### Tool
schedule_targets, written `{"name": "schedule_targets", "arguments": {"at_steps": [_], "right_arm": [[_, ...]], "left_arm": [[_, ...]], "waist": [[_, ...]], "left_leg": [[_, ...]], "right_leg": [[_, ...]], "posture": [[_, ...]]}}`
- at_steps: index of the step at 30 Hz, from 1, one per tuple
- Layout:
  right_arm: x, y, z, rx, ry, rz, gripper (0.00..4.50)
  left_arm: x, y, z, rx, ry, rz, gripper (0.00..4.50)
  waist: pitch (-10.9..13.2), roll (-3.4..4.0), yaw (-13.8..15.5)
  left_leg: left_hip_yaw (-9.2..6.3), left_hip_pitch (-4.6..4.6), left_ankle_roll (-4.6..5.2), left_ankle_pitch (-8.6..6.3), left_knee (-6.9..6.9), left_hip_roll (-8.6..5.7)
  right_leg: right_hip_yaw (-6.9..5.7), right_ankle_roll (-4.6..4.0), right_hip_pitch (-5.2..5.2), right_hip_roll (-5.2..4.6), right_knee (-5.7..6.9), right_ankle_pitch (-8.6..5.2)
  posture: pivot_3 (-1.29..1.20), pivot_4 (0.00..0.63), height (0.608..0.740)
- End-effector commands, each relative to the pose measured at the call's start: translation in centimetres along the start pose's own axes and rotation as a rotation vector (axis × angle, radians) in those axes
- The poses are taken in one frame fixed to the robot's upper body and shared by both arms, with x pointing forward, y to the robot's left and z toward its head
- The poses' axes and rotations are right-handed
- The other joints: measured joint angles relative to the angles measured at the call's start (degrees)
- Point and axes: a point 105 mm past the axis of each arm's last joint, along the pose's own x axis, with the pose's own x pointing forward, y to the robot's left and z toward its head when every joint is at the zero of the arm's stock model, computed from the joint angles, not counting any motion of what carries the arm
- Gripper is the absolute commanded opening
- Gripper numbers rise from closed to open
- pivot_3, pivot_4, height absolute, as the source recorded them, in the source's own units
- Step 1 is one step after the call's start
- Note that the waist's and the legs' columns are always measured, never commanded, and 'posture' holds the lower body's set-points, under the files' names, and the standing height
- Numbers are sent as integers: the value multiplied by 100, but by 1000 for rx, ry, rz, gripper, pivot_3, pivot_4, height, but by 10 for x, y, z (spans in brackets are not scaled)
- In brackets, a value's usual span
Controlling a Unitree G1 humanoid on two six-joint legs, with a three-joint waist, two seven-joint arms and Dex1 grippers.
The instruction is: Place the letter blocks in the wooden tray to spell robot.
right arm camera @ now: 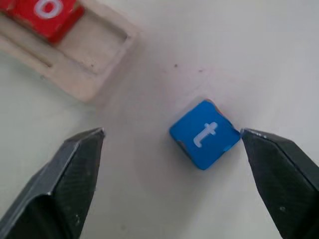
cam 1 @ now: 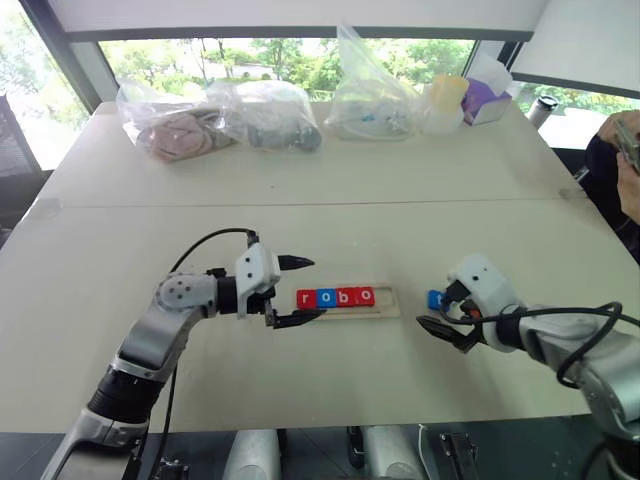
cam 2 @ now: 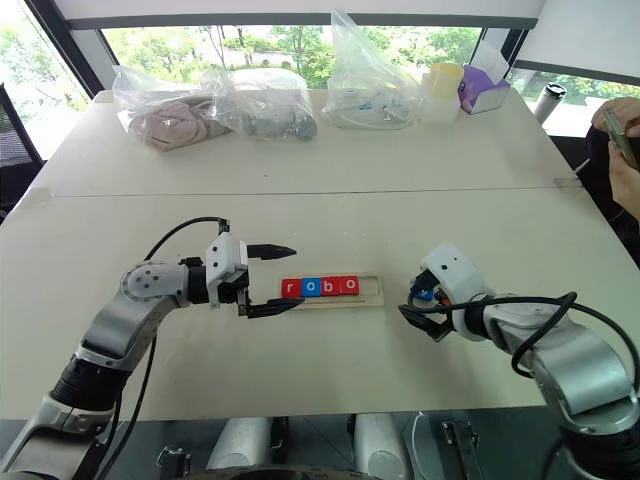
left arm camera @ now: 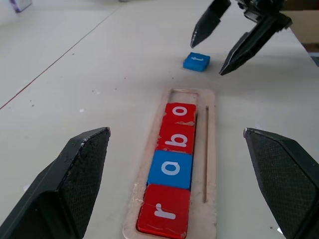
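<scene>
The wooden tray [cam 1: 388, 298] lies across the table's middle. It holds a row of letter blocks [cam 1: 335, 297]: red r [left arm camera: 164, 210], blue o [left arm camera: 171, 168], red b [left arm camera: 177, 137], red o [left arm camera: 179, 112]. Its right end is bare. A blue t block [right arm camera: 204, 134] lies flat on the table just right of the tray. My right gripper [right arm camera: 172, 133] is open and hangs low over the t block, with one fingertip [right arm camera: 251, 142] close to the block's corner. My left gripper [cam 1: 315, 289] stands open at the tray's left end, pointing along the row, holding nothing.
Clear plastic bags [cam 1: 220, 118] with soft items, a yellow-lidded container [cam 1: 445, 100] and a purple tissue box [cam 1: 487, 98] line the table's far edge. A person's hand [cam 1: 625, 150] shows at the far right. Bare tabletop surrounds the tray.
</scene>
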Motion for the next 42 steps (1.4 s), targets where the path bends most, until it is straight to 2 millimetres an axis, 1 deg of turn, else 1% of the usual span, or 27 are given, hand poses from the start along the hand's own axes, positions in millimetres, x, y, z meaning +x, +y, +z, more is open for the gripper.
{"name": "schedule_targets", "arguments": {"at_steps": [1, 3, 5, 9, 12, 15, 18, 22, 23, 24, 26, 27, 28, 29, 31, 34, 37, 42], "right_arm": [[-2, -3, 5, -141, -64, 94, 4479], [-1, -10, 3, -237, -93, 135, 4479], [1, -16, -2, -272, -95, 174, 4479], [7, -27, -8, -263, -103, 213, 4479], [14, -40, -17, -285, -78, 223, 4479], [21, -50, -19, -279, -83, 218, 4479], [25, -53, -20, -259, -96, 226, 4479], [29, -51, -19, -265, -108, 246, 4479], [30, -50, -19, -267, -109, 251, 3943], [30, -48, -20, -275, -108, 258, 3579], [31, -44, -22, -294, -107, 272, 2620], [30, -43, -22, -305, -107, 276, 2118], [30, -42, -21, -319, -109, 276, 1495], [30, -41, -18, -337, -117, 273, 1131], [29, -38, -9, -378, -146, 273, 1141], [28, -32, 13, -448, -200, 285, 1141], [29, -22, 34, -476, -248, 331, 1141], [36, -11, 47, -504, -254, 391, 1141]], "left_arm": [[2, 0, 9, 102, -17, -9, 4500], [3, 2, 10, 150, -20, -6, 4500], [4, 4, 12, 192, -26, -3, 4500], [5, 9, 17, 238, -54, 11, 4500], [6, 12, 22, 319, -58, 6, 4500], [6, 12, 22, 315, -63, -1, 4500], [4, 9, 21, 310, -57, -20, 4500], [5, 8, 20, 314, -54, -33, 4500], [5, 8, 20, 314, -54, -33, 4500], [5, 8, 20, 313, -54, -33, 4500], [5, 8, 19, 311, -53, -33, 4500], [5, 8, 19, 310, -53, -32, 4500], [5, 8, 19, 309, -53, -31, 4500], [5, 8, 19, 306, -54, -31, 4500], [5, 7, 18, 303, -55, -31, 4500], [6, 7, 19, 303, -58, -33, 4500], [7, 7, 19, 303, -61, -36, 4500], [9, 7, 20, 307, -64, -38, 4500]], "waist": [[1, -1, 2], [1, -2, 1], [2, -3, 2], [2, -3, 6], [2, -3, 0], [2, -3, 2], [2, -3, 0], [1, -3, 4], [1, -3, 2], [1, -3, -1], [1, -3, 0], [1, -3, 3], [1, -3, 4], [1, -3, 5], [1, -3, 2], [1, -2, -7], [2, 0, -9], [2, 0, 20]], "left_leg": [[1, 0, 0, 0, 1, 0], [1, 0, 0, 0, 4, 0], [2, 0, 0, 0, 10, -1], [4, 0, 0, 1, 14, -1], [4, 1, 1, 1, 15, -1], [3, 3, 1, 1, 15, -1], [3, 7, 1, 1, 16, 0], [3, 21, 1, 2, 18, 1], [4, 28, 1, 2, 18, 1], [4, 35, 1, 2, 18, 2], [8, 49, 1, 1, 17, 2], [7, 55, 1, 1, 17, 2], [7, 58, 1, 1, 18, 2], [7, 59, 1, 1, 18, 2], [7, 61, 0, 2, 19, 2], [7, 61, 1, 2, 18, 2], [8, 61, 1, 2, 16, 4], [6, 58, 1, 2, 15, 4]], "right_leg": [[0, 0, 1, 0, 0, 0], [0, 1, 2, 0, 0, 0], [0, 2, 3, 0, 0, -1], [1, 1, 6, 0, 2, 1], [1, -5, 6, 2, 6, 6], [2, -18, 5, 4, 11, 13], [2, -17, 8, 8, 15, 14], [3, -16, 19, 8, 20, 15], [3, -16, 25, 8, 20, 15], [3, -15, 32, 8, 20, 14], [5, -1, 44, 7, 20, 5], [5, 1, 50, 6, 20, 4], [5, 1, 53, 6, 20, 4], [5, 1, 54, 6, 20, 4], [5, 1, 57, 6, 20, 4], [6, -3, 56, 6, 22, 7], [6, -5, 52, 8, 24, 8], [5, -17, 52, 10, 25, 15]], "posture": [[0, 150, 740], [0, 150, 740], [0, 150, 740], [0, 150, 740], [0, 150, 740], [0, 150, 740], [0, 150, 740], [0, 150, 740], [0, 150, 740], [0, 150, 740], [0, 150, 740], [0, 150, 740], [0, 150, 740], [0, 150, 740], [0, 150, 740], [0, 150, 740], [0, 150, 740], [0, 150, 740]]}}
